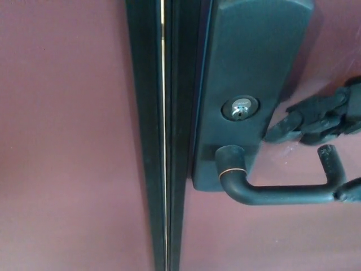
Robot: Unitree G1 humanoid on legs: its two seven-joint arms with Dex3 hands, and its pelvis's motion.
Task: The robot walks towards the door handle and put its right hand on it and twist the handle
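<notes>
Maroon door surface (pixel 67 141) fills the head view, split by a dark vertical frame strip (pixel 163 135) with a thin bright seam down it. Landmark: dark backplate (pixel 251 73), just right of the strip, running from the top edge down past mid-height. Silver keyhole cylinder (pixel 240 109) sits in the lower part of the backplate. No containers in view.

Door handle (pixel 271 192) comes out of the backplate just below the keyhole: round neck with a thin copper-coloured ring, then bends and runs as a level bar away from the backplate toward the right edge. At its far end the bar turns up into a short return (pixel 331 164).

Right hand (pixel 327 116) comes in from the right edge, to the right of the backplate, at about keyhole height. Its dark fingers (pixel 287 129) point toward the backplate, tips near the plate's right edge, above the handle bar and apart from it. Another dark finger tip (pixel 350 191) shows at the right edge, right by the bar's far end; contact cannot be told. Fingers are spread, not wrapped around the bar, holding nothing.

Left hand does not show.
</notes>
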